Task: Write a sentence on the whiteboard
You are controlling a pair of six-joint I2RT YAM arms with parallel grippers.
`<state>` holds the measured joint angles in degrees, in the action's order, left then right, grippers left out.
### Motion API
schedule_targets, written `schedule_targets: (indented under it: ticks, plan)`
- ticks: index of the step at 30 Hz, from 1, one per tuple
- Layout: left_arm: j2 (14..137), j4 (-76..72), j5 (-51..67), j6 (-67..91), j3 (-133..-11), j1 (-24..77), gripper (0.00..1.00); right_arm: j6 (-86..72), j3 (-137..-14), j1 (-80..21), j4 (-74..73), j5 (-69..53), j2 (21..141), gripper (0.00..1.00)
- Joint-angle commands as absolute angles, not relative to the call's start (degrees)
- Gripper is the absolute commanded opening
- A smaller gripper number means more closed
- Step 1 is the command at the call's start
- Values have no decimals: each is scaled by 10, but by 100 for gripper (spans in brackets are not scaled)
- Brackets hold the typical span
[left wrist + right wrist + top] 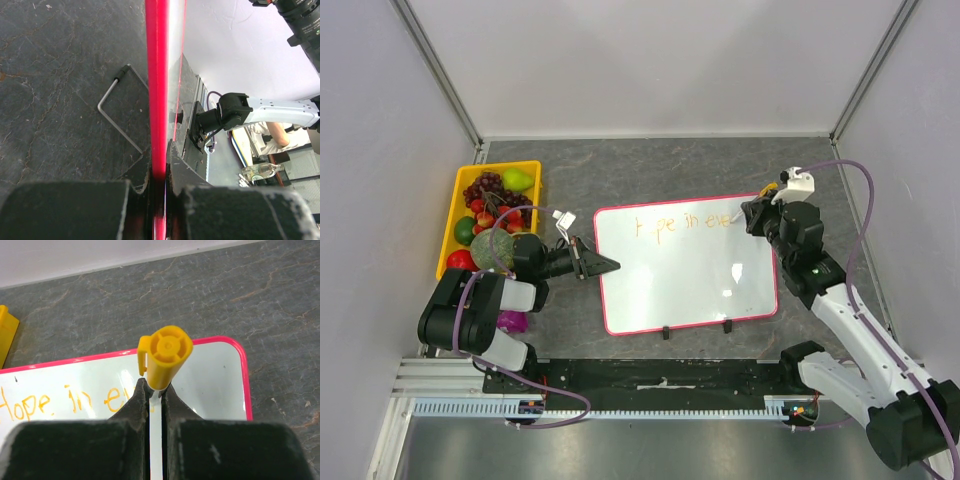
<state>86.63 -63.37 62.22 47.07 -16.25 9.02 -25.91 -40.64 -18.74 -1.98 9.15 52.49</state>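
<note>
Grey table [670,170] under whiteboard [690,285], orange sentence [685,225], yellow marker [167,355].

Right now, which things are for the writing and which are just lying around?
For the job: glossy white pink-framed whiteboard, orange handwritten sentence, yellow-capped marker in right pincer, left pincer clamping its edge.
Lying about: yellow plastic tray of fruit.

You are looking at a robotics lab cell, not a home or a shop. Plain white panels [650,60] held in aluminium posts [436,70] box in a grey stone-look tabletop [650,165]. The left arm [470,315] and right arm [850,330] are bolted to a black plate [660,372] and a slotted rail [650,407] at its near edge, with purple cables [871,195] looping loose. Past the cell, your left wrist camera catches a person [272,132] in a white top and a plastic bottle [260,171].
</note>
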Motion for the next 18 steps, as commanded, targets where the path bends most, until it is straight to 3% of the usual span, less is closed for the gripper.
schedule_targets:
  ticks: [1,18]
  plan:
    - [873,-609,579,378,-164,91,2,-246,-451,-185,-18,108,520,0]
    - [873,-609,580,378,-164,91,2,-242,-455,-184,-4,122,566,0]
